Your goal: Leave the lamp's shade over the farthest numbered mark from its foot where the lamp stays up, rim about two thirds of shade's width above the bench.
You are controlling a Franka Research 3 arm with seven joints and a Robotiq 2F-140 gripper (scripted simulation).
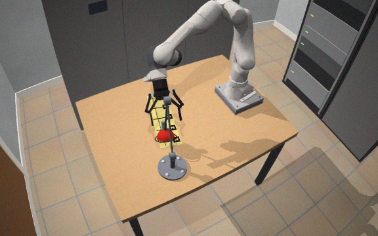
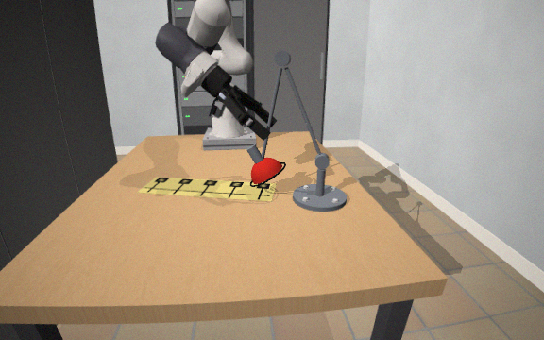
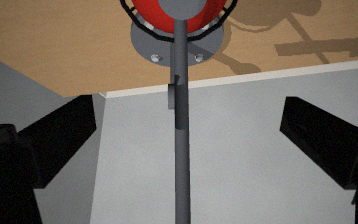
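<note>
The grey lamp stands on a round foot [image 1: 172,167] on the bench, also seen in the exterior view [image 2: 319,197]. Its two arms fold up to a top joint [image 2: 281,59]. The red shade [image 1: 165,135] hangs low over the yellow strip's mark nearest the foot [image 2: 263,186]; it also shows in the exterior view [image 2: 266,170] and the wrist view [image 3: 178,15]. My gripper [image 1: 164,109] [image 2: 259,124] is open and empty, its fingers on either side of the lamp's forearm rod [image 3: 181,135] without touching it.
The yellow strip [image 2: 208,188] with several numbered marks runs away from the foot across the bench. The robot's base [image 1: 239,96] stands at the far right of the bench. Cabinets stand behind the bench.
</note>
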